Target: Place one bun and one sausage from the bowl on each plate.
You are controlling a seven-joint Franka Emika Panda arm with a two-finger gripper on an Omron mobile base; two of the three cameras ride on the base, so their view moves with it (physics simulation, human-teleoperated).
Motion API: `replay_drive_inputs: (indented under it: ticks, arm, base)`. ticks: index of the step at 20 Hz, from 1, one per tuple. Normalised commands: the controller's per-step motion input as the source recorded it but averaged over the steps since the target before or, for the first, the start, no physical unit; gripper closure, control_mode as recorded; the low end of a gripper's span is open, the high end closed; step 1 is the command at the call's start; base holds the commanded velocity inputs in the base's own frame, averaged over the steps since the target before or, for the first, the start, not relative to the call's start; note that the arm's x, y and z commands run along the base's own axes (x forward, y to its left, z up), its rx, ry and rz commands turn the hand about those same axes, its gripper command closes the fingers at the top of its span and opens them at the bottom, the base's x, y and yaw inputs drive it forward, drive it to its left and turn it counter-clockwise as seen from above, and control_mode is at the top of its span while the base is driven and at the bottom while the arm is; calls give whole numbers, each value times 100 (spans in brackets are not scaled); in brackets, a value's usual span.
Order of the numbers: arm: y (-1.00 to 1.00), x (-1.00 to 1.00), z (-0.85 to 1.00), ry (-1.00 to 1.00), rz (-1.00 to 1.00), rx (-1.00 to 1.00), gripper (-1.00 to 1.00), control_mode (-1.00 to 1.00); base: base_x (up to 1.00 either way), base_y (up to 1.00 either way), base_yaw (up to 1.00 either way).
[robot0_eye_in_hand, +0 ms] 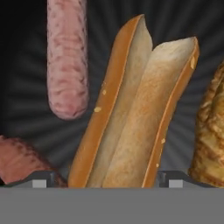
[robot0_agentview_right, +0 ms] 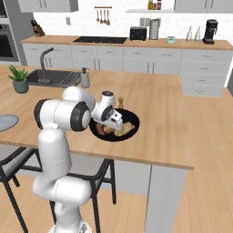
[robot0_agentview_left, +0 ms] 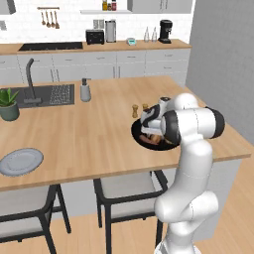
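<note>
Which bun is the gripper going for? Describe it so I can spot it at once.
On the wooden island, find the black bowl under the gripper. In the hand view, the bun stands between the two finger tips: a split, golden-crusted roll with pale crumb, unlike the pink sausage beside it.

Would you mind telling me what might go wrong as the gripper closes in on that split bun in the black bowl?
The gripper straddles the bun, so squeezing might crush its split halves. A sausage and a second bun lie close beside it and could get nudged. The plate sits far across the counter, so the bun might slip in transit.
</note>
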Motion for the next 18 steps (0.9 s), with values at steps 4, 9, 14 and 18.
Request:
replay_drive_inputs:
  ticks: [4, 9, 14, 18]
  arm:
    - [0, -46, -47, 0, 1, 0, -100, -100]
    - [3, -35, -50, 0, 0, 0, 100, -100]
    - [0, -46, 25, -14, 0, 1, 100, -100]
    - [0, -54, 97, -16, 0, 0, 100, -100]
  base:
    - [0, 0, 0]
    - [0, 0, 0]
    - [0, 0, 0]
    - [0, 0, 0]
